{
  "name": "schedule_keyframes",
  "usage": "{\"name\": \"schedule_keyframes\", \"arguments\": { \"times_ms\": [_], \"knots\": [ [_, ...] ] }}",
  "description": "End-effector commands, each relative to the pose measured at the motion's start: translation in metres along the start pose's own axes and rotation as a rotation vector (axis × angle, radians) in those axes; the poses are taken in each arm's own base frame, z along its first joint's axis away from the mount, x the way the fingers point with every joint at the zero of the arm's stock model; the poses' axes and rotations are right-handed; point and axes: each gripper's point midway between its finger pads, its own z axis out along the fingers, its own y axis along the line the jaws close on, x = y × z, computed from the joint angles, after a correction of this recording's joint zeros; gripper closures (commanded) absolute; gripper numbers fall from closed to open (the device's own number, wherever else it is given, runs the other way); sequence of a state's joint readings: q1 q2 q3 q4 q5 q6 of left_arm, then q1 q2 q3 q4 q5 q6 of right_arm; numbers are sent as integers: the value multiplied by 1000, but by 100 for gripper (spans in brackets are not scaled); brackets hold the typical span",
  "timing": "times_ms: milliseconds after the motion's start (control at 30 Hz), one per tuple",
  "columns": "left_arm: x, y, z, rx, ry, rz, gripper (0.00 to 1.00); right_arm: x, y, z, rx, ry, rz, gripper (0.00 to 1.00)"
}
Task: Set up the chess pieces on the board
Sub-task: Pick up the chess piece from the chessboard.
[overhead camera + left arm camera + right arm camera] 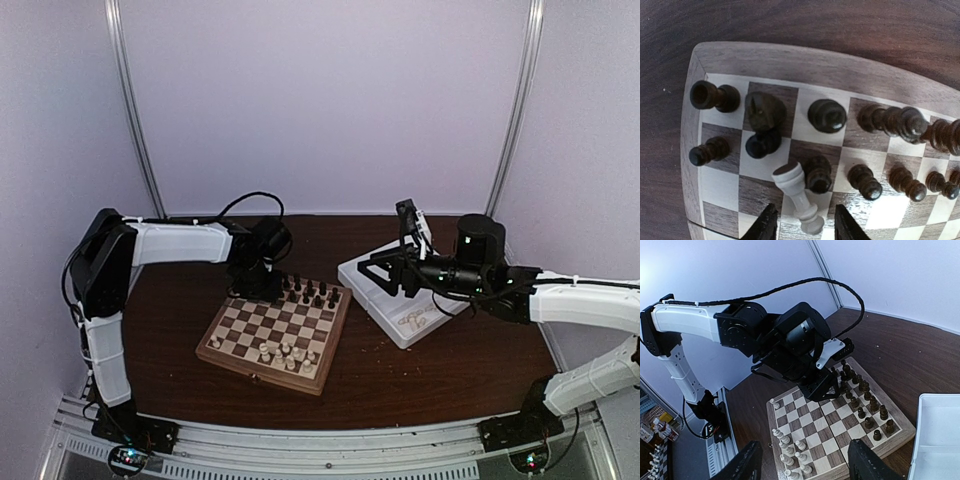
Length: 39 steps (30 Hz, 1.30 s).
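In the top view the arm bases sat nearest, with the chessboard beyond them on the brown table. Dark pieces filled its two far rows, and a cluster of cream pieces stood toward its near right edge. The left gripper hung over the far left corner. The right gripper hung over the white tray, where more cream figures lay.

In the left wrist view the left gripper had its fingers apart on either side of a tipped cream piece. The piece leaned on a dark pawn and was not clamped.

In the right wrist view the right gripper was spread and empty, facing the chessboard from over the tray.

The dark side looked set. The cream side seemed about half done, with the stray piece and the tray's figures left to place.
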State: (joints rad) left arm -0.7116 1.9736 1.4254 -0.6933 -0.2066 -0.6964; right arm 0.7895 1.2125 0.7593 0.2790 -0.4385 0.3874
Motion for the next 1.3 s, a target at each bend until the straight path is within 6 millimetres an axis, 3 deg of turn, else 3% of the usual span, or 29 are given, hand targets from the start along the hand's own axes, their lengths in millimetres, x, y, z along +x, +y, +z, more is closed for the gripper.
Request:
{"name": "schedule_keyframes", "arguments": {
  "times_ms": [0,867,1100,1267],
  "knots": [
    [-10,3,3,-25,-16,-27,61,-3,-2,-6,13,-16,-19,38],
    [-7,12,7,-71,-14,-49,80,-7,-3,-17,22,-37,-23,38],
    [-4,12,8,-67,-6,-54,93,-8,-2,-17,19,-37,-25,38],
    [-3,13,5,-67,-6,-62,96,-9,-1,-17,13,-36,-21,38]
  ]
}}
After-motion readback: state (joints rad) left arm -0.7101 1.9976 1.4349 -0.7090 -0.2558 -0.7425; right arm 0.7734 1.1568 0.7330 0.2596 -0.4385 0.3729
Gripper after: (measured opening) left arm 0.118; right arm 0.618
